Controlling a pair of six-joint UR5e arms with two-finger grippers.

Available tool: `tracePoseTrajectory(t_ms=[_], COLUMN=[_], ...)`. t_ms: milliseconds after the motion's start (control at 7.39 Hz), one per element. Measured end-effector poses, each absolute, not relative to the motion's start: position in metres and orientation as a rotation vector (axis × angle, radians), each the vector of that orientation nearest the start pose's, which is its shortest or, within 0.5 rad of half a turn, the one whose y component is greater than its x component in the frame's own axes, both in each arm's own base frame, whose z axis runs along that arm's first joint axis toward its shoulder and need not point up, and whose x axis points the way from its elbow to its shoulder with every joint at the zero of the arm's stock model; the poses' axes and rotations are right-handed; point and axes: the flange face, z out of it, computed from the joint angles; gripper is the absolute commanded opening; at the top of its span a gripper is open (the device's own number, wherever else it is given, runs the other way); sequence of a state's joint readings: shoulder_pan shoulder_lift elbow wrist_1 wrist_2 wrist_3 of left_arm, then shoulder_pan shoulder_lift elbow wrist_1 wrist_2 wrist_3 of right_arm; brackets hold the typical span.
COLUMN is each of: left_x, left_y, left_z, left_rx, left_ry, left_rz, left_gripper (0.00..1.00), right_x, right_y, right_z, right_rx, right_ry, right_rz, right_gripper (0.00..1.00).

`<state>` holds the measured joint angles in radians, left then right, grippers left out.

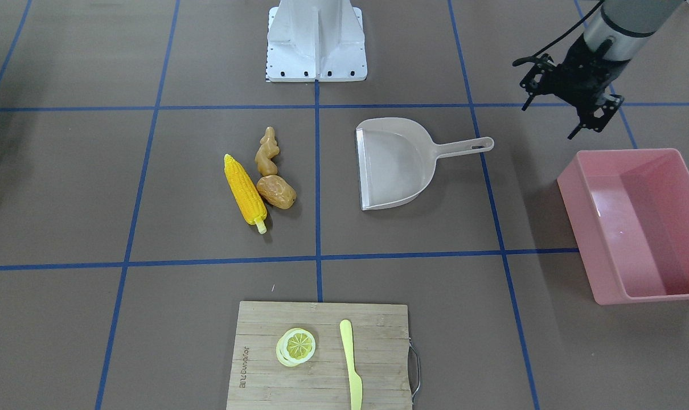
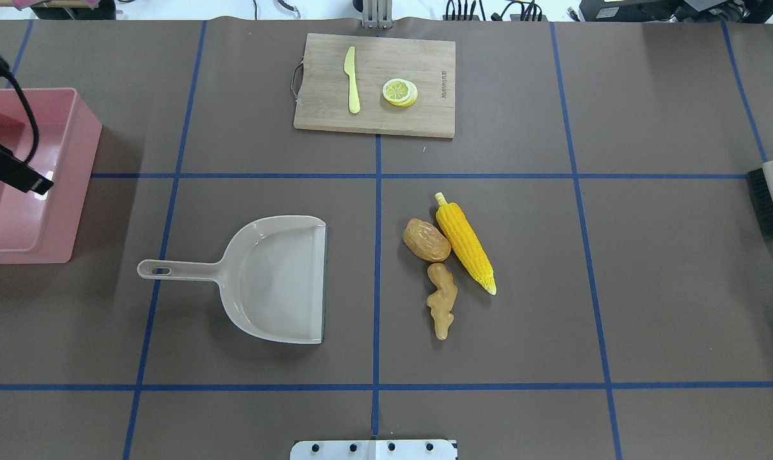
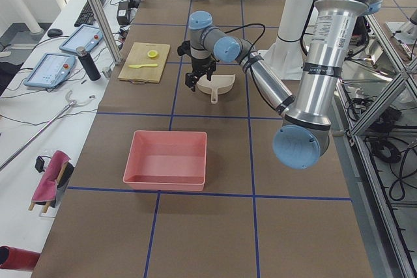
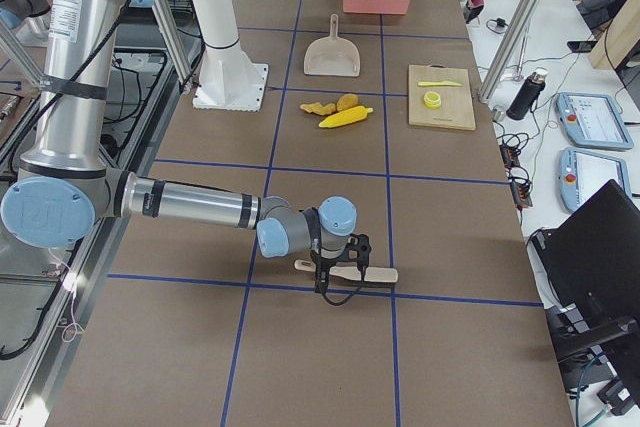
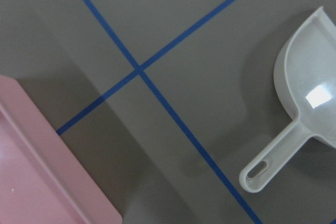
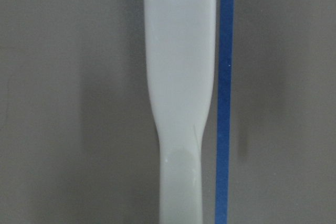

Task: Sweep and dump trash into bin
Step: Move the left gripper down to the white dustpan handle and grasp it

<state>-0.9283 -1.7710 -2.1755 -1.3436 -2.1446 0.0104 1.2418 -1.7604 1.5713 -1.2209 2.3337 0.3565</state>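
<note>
The yellow corn cob [image 1: 245, 191], the tan ginger root [image 1: 266, 152] and the brown potato [image 1: 276, 191] lie touching in a cluster on the table. The beige-grey dustpan [image 1: 393, 165] lies beside them with its mouth toward them. The pink bin [image 1: 635, 228] stands further out on my left side and holds nothing. My left gripper [image 1: 551, 121] hangs open and empty above the table between the dustpan handle and the bin. My right gripper [image 4: 335, 272] is over a brush handle [image 6: 178, 77] at the far right. It is open and just starting to close.
A wooden cutting board [image 1: 322, 376] with a lemon slice [image 1: 296, 345] and a yellow-green knife [image 1: 351, 364] sits at the far edge. The brush [image 2: 766, 204] lies at the table's right edge. The robot base [image 1: 316, 40] is at the near edge.
</note>
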Motion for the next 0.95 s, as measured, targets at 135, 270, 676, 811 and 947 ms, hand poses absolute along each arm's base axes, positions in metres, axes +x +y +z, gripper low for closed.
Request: tracePoseTrajectory(t_ms=[135,270,676,811,947], left_x=[0.251,0.274,0.337,0.353,0.365], left_y=[-0.429,-0.424,-0.426,-0.428,-0.426], left_z=[0.309,0.31,0.349,0.356,0.354], left_rx=[0.41,0.456,0.48,0.502,0.521], left_ry=[0.693,0.65,0.575,0.574,0.584], left_rz=[0.89,0.98,1.152,1.2,1.231], left_gripper=[0.98,0.98,0.98,0.98,0.98], right_x=[-0.077,-0.081,-0.084,-0.085,-0.086], right_y=[-0.413,-0.413,-0.414,-0.415,-0.417], right_z=[0.709,0.708,0.701,0.695,0.686], right_rx=[-0.121,-0.13,-0.127,-0.116,-0.105], right_ry=[-0.765,-0.762,-0.763,-0.765,-0.767], right_rz=[-0.03,-0.021,-0.015,-0.019,-0.023], right_gripper=[0.14,0.0,0.0,0.0,0.0])
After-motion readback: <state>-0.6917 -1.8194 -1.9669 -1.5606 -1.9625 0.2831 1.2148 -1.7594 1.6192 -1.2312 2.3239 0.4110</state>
